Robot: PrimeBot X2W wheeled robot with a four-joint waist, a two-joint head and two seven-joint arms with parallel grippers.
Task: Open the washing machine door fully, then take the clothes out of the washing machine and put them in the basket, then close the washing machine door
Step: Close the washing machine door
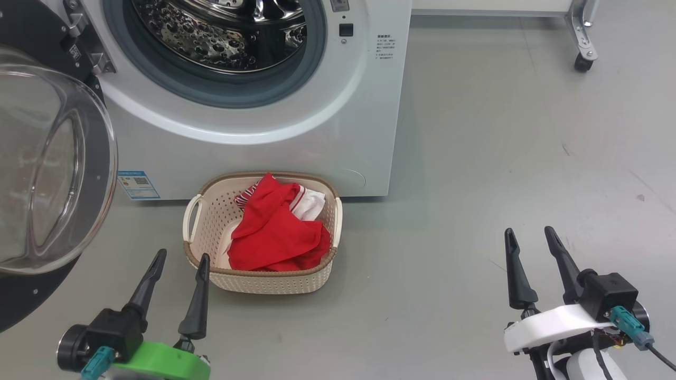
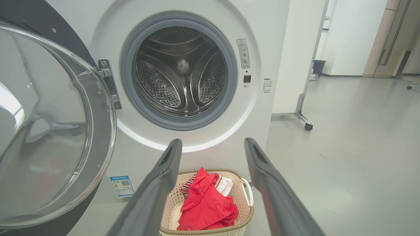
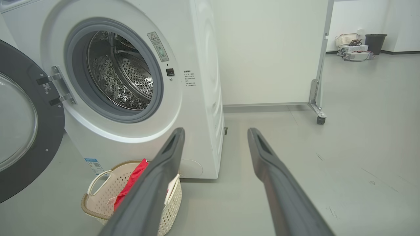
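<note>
Grey floor point(image 1: 501, 158) carries the basket point(image 1: 266, 281) before the white washing machine point(image 1: 327, 142).

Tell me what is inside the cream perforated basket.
A crumpled bright red garment with white trim lies in the cream perforated plastic basket; anything under the fabric is hidden.

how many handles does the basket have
2, both white loops: left handle and right handle, one at each short end of the basket. None appears hidden.
</note>
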